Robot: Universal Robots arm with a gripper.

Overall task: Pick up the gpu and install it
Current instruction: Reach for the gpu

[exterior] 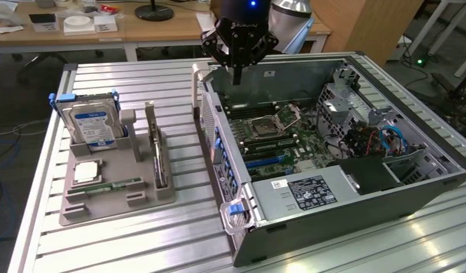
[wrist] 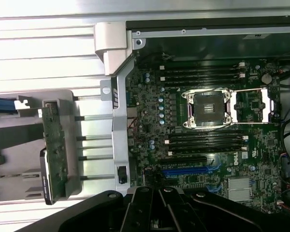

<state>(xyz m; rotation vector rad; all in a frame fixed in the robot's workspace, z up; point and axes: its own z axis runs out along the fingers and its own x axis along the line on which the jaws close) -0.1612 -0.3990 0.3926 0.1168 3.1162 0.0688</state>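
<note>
The gpu (exterior: 156, 152) stands on edge in a slot of the grey holder (exterior: 146, 199), to the exterior view's left of the open computer case (exterior: 415, 193). In the wrist view the gpu (wrist: 55, 152) appears as a green circuit card with a dark slab beside it. My gripper (exterior: 235, 77) hangs shut and empty over the case's rear corner, above the motherboard (exterior: 282, 139) and well apart from the gpu. Its black fingers (wrist: 150, 208) meet over the board near a blue expansion slot (wrist: 183, 171).
On the holder also sit a silver hard drive (exterior: 92, 126) with a blue-white label, a pale square chip (exterior: 89, 170) and a narrow green memory stick (exterior: 115, 185). The case's upright side wall (exterior: 217, 153) stands between holder and motherboard. Desks with clutter lie behind.
</note>
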